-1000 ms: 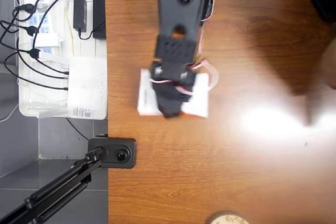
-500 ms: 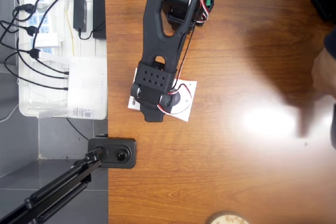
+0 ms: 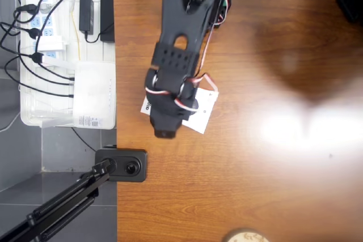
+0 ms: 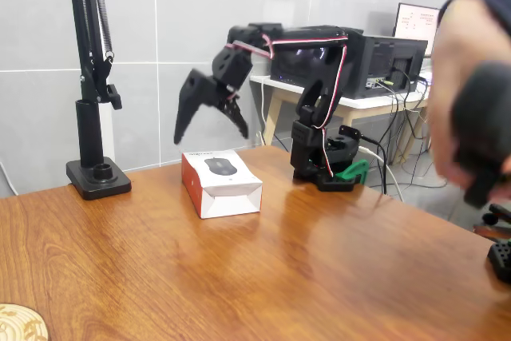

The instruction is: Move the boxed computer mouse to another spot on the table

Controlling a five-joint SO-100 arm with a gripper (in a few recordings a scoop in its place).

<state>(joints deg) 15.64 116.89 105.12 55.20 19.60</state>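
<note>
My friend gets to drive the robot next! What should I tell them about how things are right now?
Gripper: open, empty, hanging in the air above the boxed computer mouse, not touching it.
Box: lying flat on the table, mouse picture facing up, near the table's left edge in the overhead view, where the arm hides part of it.
Done: the box looks set down and let go.
Left: probably just pull the arm back clear; if this spot is not the one wanted, grab the box again.

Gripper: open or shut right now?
Open. In the fixed view the gripper hangs above the boxed computer mouse, fingers spread, nothing between them.
</note>
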